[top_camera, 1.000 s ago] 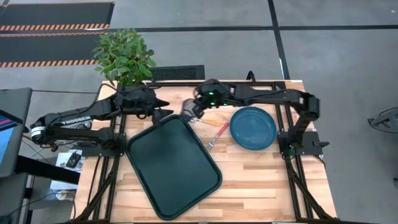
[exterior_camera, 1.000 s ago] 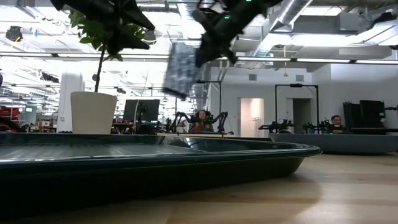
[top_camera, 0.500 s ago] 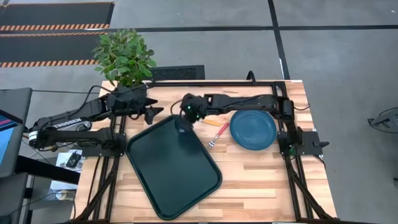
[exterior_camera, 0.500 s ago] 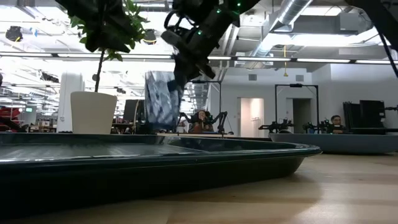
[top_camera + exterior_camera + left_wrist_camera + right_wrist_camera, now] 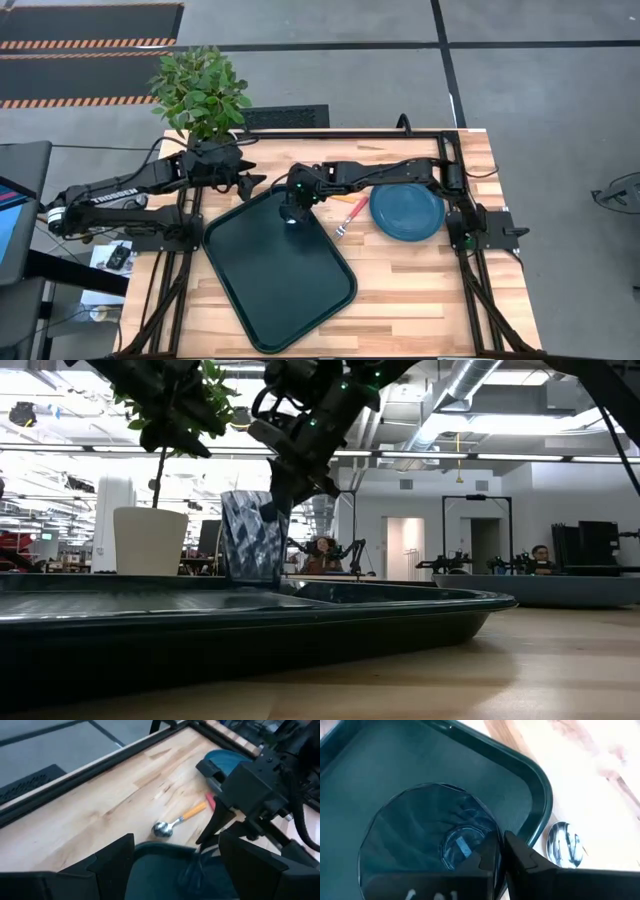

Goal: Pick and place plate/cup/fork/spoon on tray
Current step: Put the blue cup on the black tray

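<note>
**A:** Where is the cup [image 5: 250,538] relative to the right gripper [image 5: 291,203]?

**B:** Directly under it. The cup stands upright in the tray [image 5: 268,290], near the tray's far corner, and the gripper's fingers [image 5: 517,855] come down over its rim. In the right wrist view one finger sits inside the cup's wall and the other outside, pinched narrowly on the rim.

**A:** So it has hold of the cup?

**B:** The fingers are nearly closed on the wall, yes. From the low view the cup's base looks to rest on the tray floor, though the tray's lip hides the very bottom, so I can't be sure.

**A:** And the other arm?

**B:** The left gripper [image 5: 243,181] hovers over the table's far edge, just beside the tray's far corner, its fingers spread wide with nothing between them.

**A:** The rest of the tableware?

**B:** The spoon [image 5: 178,820] lies on the bare wood just beyond the tray's far corner. The fork [image 5: 350,215] lies between the tray and the plate [image 5: 407,208], and the plate sits toward the table's right edge.

**A:** The surface and room?

**B:** A light wooden table [image 5: 430,290] with a black frame. A leafy plant in a white pot [image 5: 149,540] stands at its far left corner. Beyond is a bright hall with other robot arms and seated people.
</note>
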Motion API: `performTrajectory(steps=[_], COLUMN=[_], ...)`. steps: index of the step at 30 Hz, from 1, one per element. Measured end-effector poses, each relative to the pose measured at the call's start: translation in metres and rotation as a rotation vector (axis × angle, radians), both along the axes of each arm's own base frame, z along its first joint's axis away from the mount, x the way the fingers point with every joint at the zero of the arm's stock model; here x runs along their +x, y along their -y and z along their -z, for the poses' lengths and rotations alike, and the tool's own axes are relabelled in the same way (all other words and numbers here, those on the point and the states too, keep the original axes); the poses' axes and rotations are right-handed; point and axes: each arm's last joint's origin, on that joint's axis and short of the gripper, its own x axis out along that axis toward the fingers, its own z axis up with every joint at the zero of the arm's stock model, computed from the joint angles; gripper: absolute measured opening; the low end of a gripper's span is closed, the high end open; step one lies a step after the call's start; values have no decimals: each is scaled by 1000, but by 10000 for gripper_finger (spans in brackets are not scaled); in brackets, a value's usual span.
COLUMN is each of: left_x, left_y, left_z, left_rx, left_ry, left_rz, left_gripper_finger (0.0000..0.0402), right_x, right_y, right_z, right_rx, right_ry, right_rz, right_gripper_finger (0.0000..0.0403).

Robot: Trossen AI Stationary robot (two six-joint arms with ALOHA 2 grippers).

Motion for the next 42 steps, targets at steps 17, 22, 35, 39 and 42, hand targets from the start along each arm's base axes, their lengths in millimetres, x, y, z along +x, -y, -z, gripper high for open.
performTrajectory(steps=[17, 22, 35, 39, 42], left_x=[2, 6, 50, 63, 70], left_y=[-1, -2, 3, 4, 3], left_z=[2, 4, 30, 42, 51], left_rx=[11, 8, -59, -65, -74], left_ry=[-16, -24, -95, -125, -162], left_rz=[10, 10, 152, 173, 180], left_gripper_finger=[277, 277, 277, 277, 277], right_x=[-2, -10, -60, -68, -70], right_y=[4, 5, -7, -14, -20], right_z=[-6, -25, -87, -88, -86], right_rx=[-11, -29, -120, -138, -141], right_ry=[10, 39, -20, -81, -120], right_rz=[-15, -28, 32, 56, 52], right_gripper_finger=[190, 223, 221, 221, 221])
